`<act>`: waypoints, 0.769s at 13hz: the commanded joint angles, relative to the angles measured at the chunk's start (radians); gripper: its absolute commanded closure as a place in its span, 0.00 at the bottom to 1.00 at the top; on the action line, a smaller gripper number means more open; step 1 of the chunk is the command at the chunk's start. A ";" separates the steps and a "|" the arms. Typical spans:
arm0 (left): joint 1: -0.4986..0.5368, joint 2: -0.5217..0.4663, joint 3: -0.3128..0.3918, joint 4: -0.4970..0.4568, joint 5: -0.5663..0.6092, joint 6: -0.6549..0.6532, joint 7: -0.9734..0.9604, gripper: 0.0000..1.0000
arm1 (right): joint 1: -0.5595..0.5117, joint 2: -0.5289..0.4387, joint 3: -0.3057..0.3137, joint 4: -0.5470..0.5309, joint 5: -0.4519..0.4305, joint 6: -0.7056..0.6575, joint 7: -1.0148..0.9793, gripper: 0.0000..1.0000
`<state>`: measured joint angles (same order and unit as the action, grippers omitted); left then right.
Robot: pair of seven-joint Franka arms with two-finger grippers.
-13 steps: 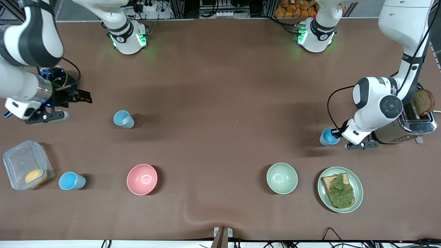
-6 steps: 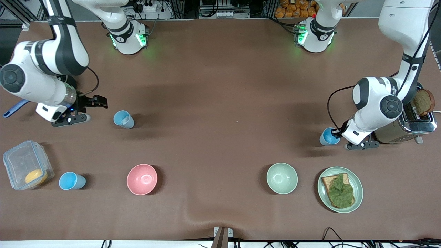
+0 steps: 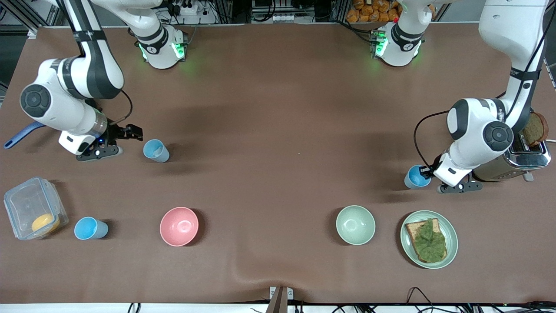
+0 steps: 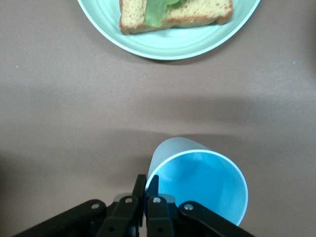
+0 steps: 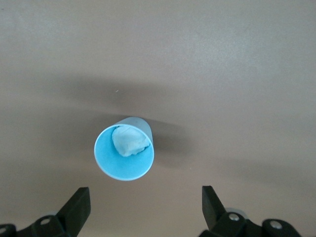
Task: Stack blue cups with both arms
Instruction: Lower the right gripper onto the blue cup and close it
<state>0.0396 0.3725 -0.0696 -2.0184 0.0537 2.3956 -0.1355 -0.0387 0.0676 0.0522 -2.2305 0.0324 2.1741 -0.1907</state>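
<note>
Nearest the front camera, one blue cup (image 3: pixel 90 228) stands upright at the right arm's end of the worktop (image 3: pixel 269 130), beside a clear container (image 3: pixel 34 208). Farther off, toward the left arm's end, the left gripper (image 3: pixel 428 174) has its jaws clenched on the rim of a second blue cup (image 3: pixel 416 177). Farthest, the third blue cup (image 3: pixel 156 151) stands upright just ahead of the right gripper (image 3: pixel 132 132), nearer the left of its two released jaws, with bare worktop around it.

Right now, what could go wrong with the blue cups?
The left gripper pinches only one wall of the small light-blue plastic cup beside the toaster, so that cup might tilt or slip. The right gripper, jaws open, hangs close to another light-blue plastic cup with a pale lump inside; it might knock that one over.
</note>
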 commanded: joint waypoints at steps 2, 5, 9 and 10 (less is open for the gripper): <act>-0.010 0.005 -0.006 0.061 0.011 -0.076 -0.039 1.00 | 0.003 0.092 -0.005 -0.015 0.017 0.107 -0.016 0.00; -0.010 0.012 -0.006 0.061 0.011 -0.081 -0.038 1.00 | 0.005 0.119 -0.005 -0.046 0.017 0.182 -0.016 0.00; -0.014 0.017 -0.006 0.056 0.011 -0.081 -0.038 1.00 | 0.002 0.170 -0.005 -0.047 0.017 0.234 -0.018 0.00; -0.014 0.017 -0.006 0.058 0.011 -0.081 -0.039 1.00 | 0.002 0.178 -0.005 -0.055 0.017 0.236 -0.018 0.00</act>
<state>0.0292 0.3868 -0.0736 -1.9732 0.0537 2.3320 -0.1502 -0.0387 0.2354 0.0514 -2.2720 0.0325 2.3924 -0.1907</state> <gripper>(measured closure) 0.960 0.000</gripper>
